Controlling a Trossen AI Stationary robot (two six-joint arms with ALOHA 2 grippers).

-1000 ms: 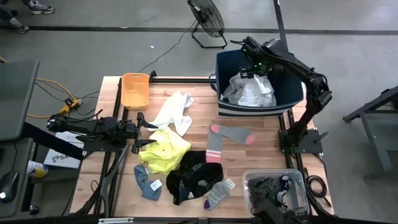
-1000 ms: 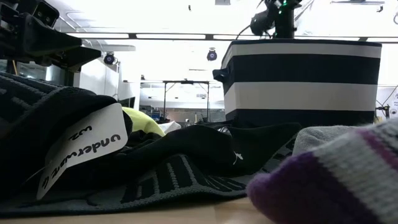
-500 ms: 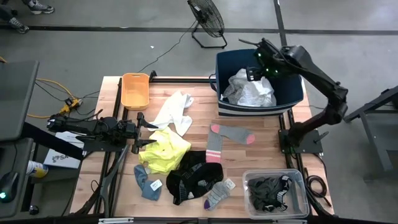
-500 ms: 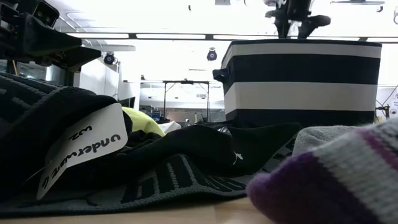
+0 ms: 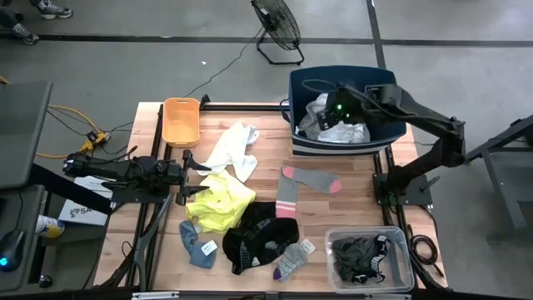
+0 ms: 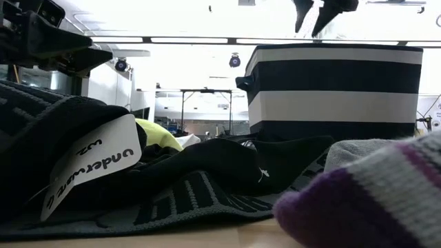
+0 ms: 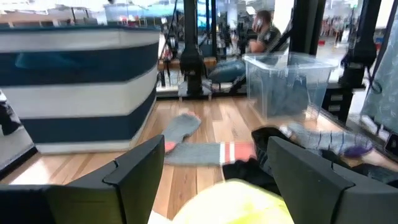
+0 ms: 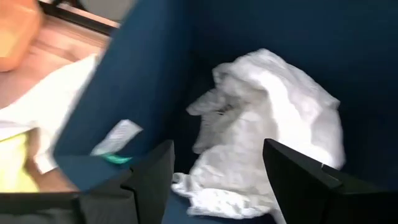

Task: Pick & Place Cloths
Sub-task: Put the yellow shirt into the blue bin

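From above, my right tool (image 5: 323, 107) hangs over the navy tub (image 5: 390, 125) in the upper right of the frame, fingers spread and holding nothing. A second ago it sat at the tub's far rim; it has since swung in over the white cloth (image 5: 343, 127) lying inside. I take that cloth as delivered, so the arm is free for the next one. My left tool (image 5: 193, 178) waits at left centre, fingers spread, just beside the neon yellow cloth (image 5: 220, 202). Still on the bench (image 5: 350, 208) are a white garment (image 5: 233, 150), a grey sock with pink ends (image 5: 301, 182), a black piece (image 5: 260, 233) and a blue-grey one (image 5: 196, 245).

The low view shows what the overhead cannot: the tub's striped wall (image 6: 331, 83) standing tall, with two dark fingertips (image 6: 303, 12) parted above its rim, clear of it. A tagged black garment (image 6: 41, 158) fills the foreground.

The left wrist view looks between open fingers (image 7: 137, 174) over the yellow cloth (image 7: 236, 202) towards the pink-ended sock (image 7: 205, 149).

The right wrist view looks into the tub, where the white cloth (image 8: 267, 130) lies crumpled against the blue wall.
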